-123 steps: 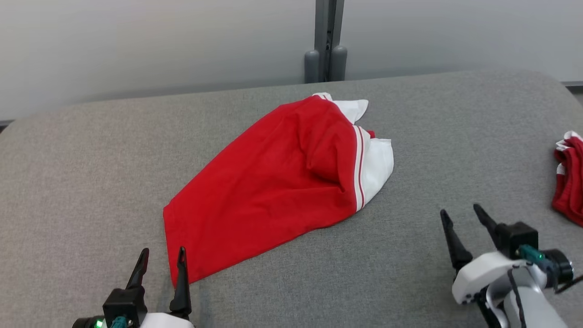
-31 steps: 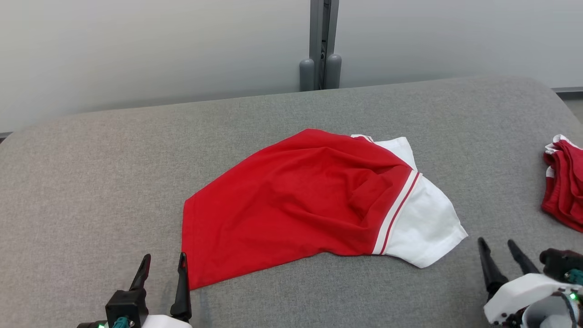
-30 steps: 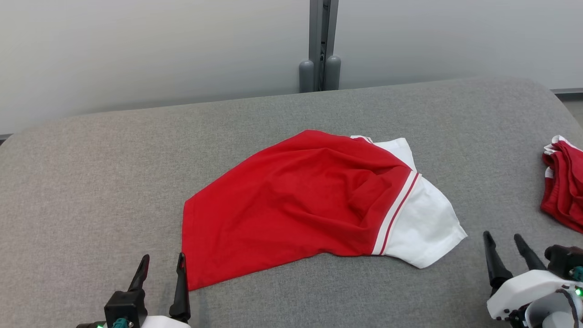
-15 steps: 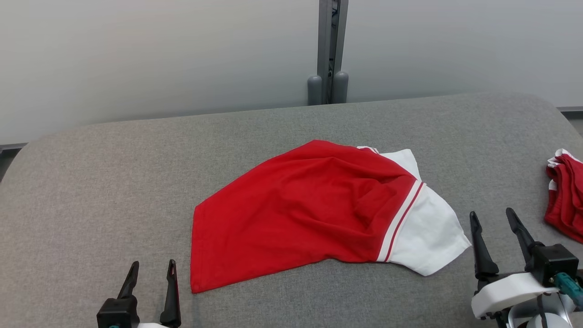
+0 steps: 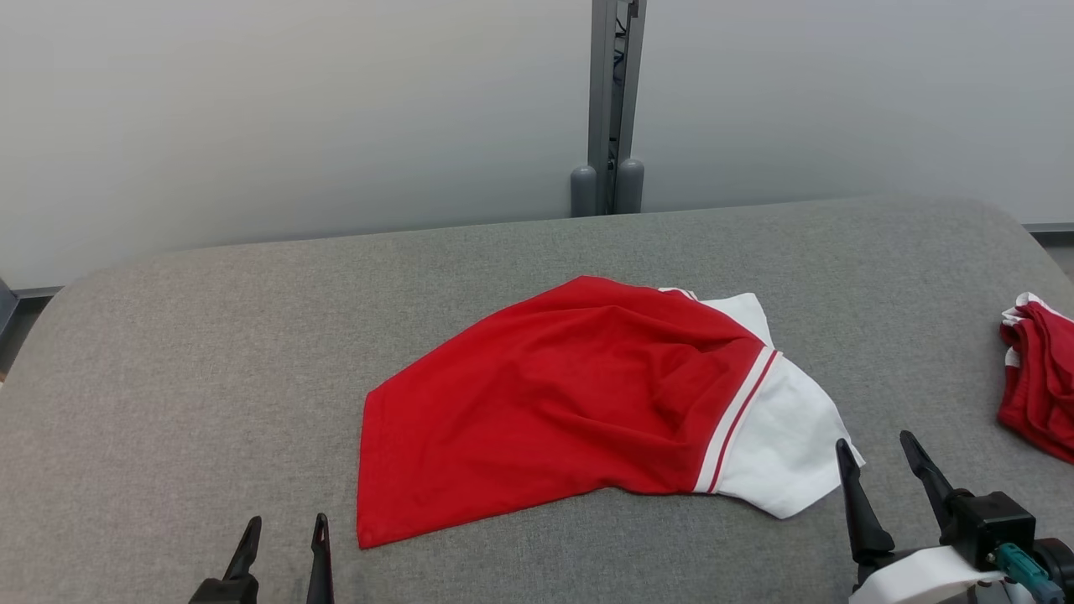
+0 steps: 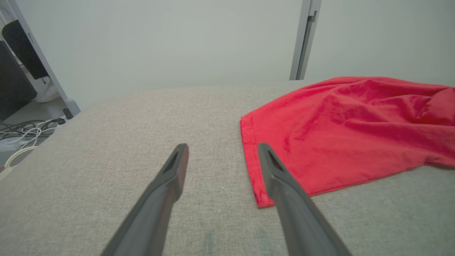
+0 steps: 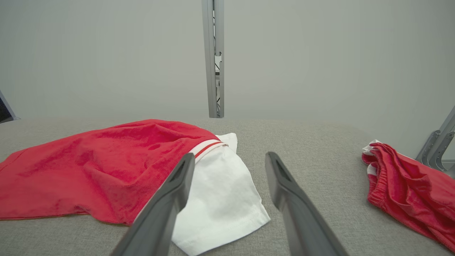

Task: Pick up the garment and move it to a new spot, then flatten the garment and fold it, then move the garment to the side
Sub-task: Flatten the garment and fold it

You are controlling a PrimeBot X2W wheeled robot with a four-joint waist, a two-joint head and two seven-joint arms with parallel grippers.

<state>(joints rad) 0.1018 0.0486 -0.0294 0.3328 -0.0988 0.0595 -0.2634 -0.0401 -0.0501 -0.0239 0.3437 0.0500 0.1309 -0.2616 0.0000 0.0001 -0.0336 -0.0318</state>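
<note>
Brought nearer the garment (image 5: 554, 403), the right pincer (image 5: 873, 439), released like the left pincer (image 5: 287, 520), is being poised where a snag could rebunch it.

The garment (image 5: 554, 403) is a red shirt lying rumpled, not fully flat, at the centre of the head view. Its straight hem sits at the lower left, and its white sleeve (image 5: 784, 445), edged with red-and-white stripes, at the right.
</note>
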